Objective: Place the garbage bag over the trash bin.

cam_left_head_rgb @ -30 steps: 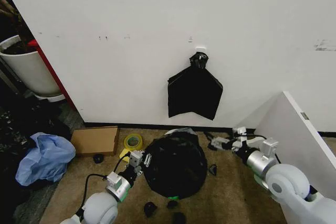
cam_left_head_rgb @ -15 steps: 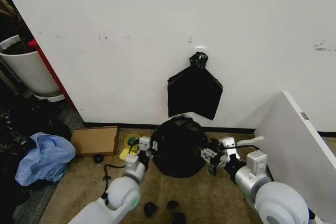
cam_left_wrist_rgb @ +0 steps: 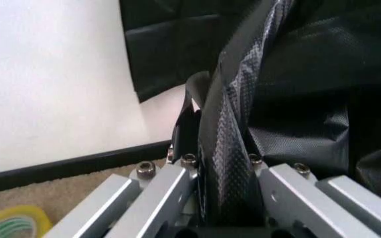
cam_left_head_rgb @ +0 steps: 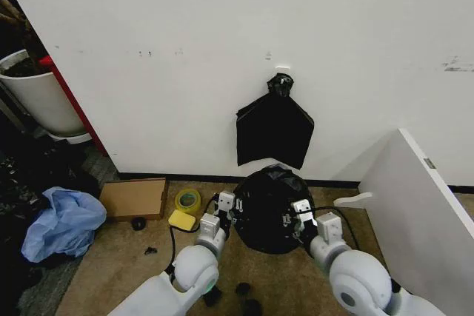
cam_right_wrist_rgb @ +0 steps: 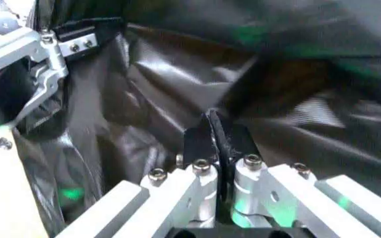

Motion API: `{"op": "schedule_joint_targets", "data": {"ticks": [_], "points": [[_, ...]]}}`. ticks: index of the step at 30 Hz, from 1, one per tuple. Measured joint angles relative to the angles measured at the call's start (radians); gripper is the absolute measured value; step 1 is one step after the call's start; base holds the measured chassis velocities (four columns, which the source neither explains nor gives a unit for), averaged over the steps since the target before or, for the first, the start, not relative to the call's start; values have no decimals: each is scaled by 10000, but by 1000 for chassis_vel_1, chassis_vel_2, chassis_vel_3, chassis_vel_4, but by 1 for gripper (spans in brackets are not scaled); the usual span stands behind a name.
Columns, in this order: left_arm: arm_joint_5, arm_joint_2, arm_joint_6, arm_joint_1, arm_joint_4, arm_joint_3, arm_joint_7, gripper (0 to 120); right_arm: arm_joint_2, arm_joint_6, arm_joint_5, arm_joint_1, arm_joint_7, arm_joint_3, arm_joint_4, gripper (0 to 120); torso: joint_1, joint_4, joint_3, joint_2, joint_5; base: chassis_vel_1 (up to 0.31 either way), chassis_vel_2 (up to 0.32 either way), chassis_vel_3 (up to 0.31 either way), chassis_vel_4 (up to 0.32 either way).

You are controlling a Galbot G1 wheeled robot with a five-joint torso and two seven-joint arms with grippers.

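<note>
The garbage bag (cam_left_head_rgb: 268,206) is a glossy black, wrinkled bulge stretched between my two grippers, just in front of the wall's baseboard. My left gripper (cam_left_head_rgb: 226,206) is shut on its left edge; in the left wrist view a fold of the garbage bag (cam_left_wrist_rgb: 225,134) runs between the fingers of the left gripper (cam_left_wrist_rgb: 202,124). My right gripper (cam_left_head_rgb: 300,212) is shut on the right edge, and the right wrist view shows the right gripper (cam_right_wrist_rgb: 218,141) pinching a thin ridge of the garbage bag (cam_right_wrist_rgb: 164,94). The trash bin is hidden.
A black bag bundle (cam_left_head_rgb: 274,131) hangs on the wall right above. A cardboard box (cam_left_head_rgb: 134,197), tape roll (cam_left_head_rgb: 187,200) and yellow pad (cam_left_head_rgb: 181,220) lie to the left, a blue plastic heap (cam_left_head_rgb: 64,223) and white planter (cam_left_head_rgb: 41,98) farther left. A white board (cam_left_head_rgb: 415,205) leans at right.
The bag, already a raised bulge, moved right and nearer the wall. The right gripper came in and shut on its right edge; the left gripper moved forward with it.
</note>
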Motion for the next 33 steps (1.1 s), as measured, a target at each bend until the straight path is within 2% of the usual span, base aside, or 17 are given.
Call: {"op": "schedule_joint_targets", "data": {"ticks": [2,3,5,8,13,19,28,33], "points": [[69,-41,0,-10,0,66,1,1,150,-117,110,228,222,-220,-189,0,0,0,0,0,0,0,0,0,0],[409,-23,-39,-31,-2,268,56,1,471,-554,566,707,1136,-761,-599,0,0,-1,0,0,0,0,0,0,0],[706,129,-147,-20,-76,449,152,1,714,-696,1033,1079,2007,-1163,-884,0,0,0,0,0,-1,0,0,0,0],[801,258,-193,64,-186,514,190,1,879,-702,880,1244,2313,-1408,-1098,0,0,0,0,0,0,0,0,0,0],[823,413,-207,265,-418,523,256,1,1066,-697,385,1413,2385,-1670,-1482,0,0,0,0,0,-1,0,0,0,0],[856,496,-237,697,-926,455,393,1,1444,-618,-1050,1823,2074,-2305,-2841,0,0,0,-1,0,-1,0,0,0,0],[822,643,-267,900,-1196,302,445,1,1500,-607,-1383,1844,1915,-2192,-3648,0,0,-1,-1,0,1,0,0,0,0],[795,626,-271,950,-1220,264,459,1,1414,-706,-1517,1782,1834,-2113,-3631,0,0,-1,-1,0,1,0,0,0,0]]}}
